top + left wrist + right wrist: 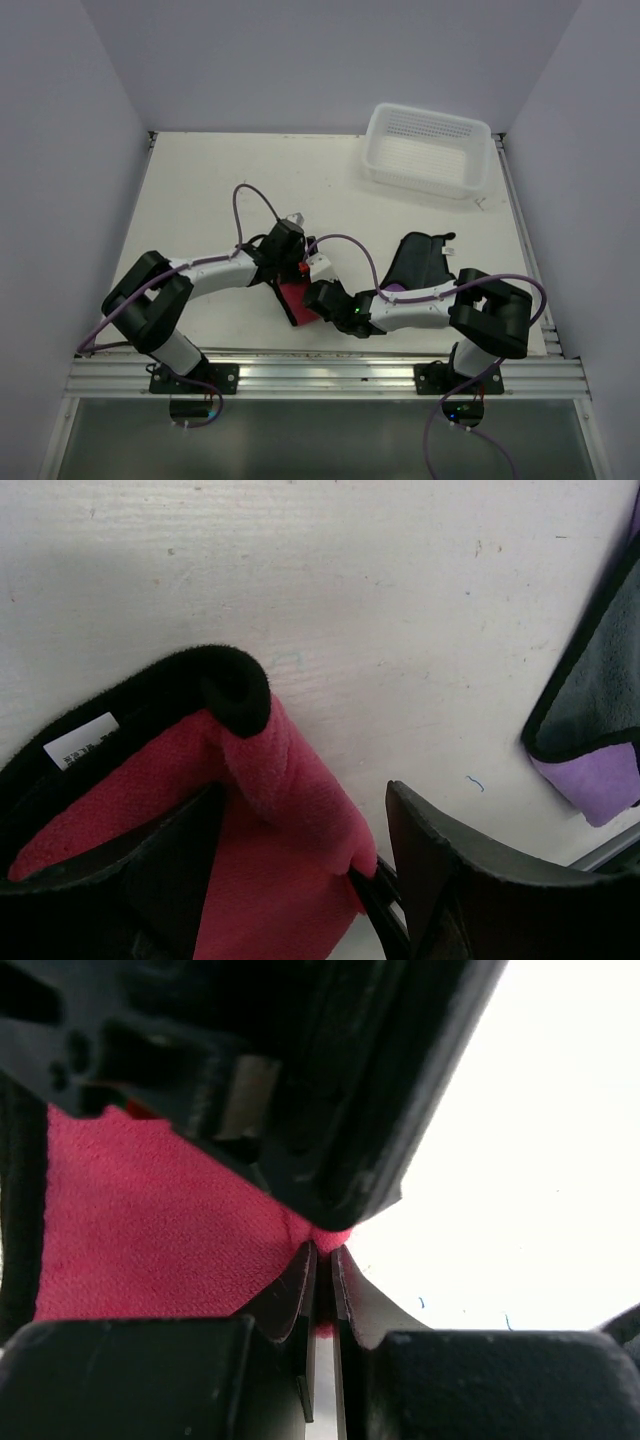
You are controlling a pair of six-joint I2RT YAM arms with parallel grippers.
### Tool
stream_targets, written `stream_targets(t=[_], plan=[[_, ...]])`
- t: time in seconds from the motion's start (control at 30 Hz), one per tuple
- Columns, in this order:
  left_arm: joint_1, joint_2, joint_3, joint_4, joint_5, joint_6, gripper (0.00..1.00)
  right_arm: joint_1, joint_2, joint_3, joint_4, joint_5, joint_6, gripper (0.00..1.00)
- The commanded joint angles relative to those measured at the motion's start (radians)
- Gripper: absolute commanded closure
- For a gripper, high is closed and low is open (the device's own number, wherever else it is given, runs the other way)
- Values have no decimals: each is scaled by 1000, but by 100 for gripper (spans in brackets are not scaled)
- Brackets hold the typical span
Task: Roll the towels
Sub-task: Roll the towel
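Overhead, both arms meet at table centre over the soft pink-red black-edged towel (297, 300), while the purple-and-black cloth (418, 262) waits beside the right arm. Left wrist view: left gripper (300, 880) stands spread around the half-curled towel, probably guiding the roll. Right wrist view: right gripper (322, 1265) pinches a pink corner, likely anchoring it.

pink towel (285, 830) lies low centre, its black-edged border (225, 685) curled over into a short roll at the top. a white label (82, 740) sits on the black fabric at left. left gripper (305, 880) straddles the towel, jaws apart; one finger (150, 860) rests on the pink cloth, the other (440, 860) stands beside its right edge. purple towel (595, 780), dark-sided and black-edged, lies at right on the white table (330, 590), well apart.
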Motion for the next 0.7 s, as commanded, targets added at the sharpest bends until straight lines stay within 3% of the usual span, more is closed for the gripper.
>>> stream_targets(t=[0.0,0.67], plan=[[-2,32,39,-20,-26,39,30,-13,-16,-17,-18,10,16,100],[-2,-60,62,-32,90,-6,30,-13,-23,-38,-3,19,29,100]])
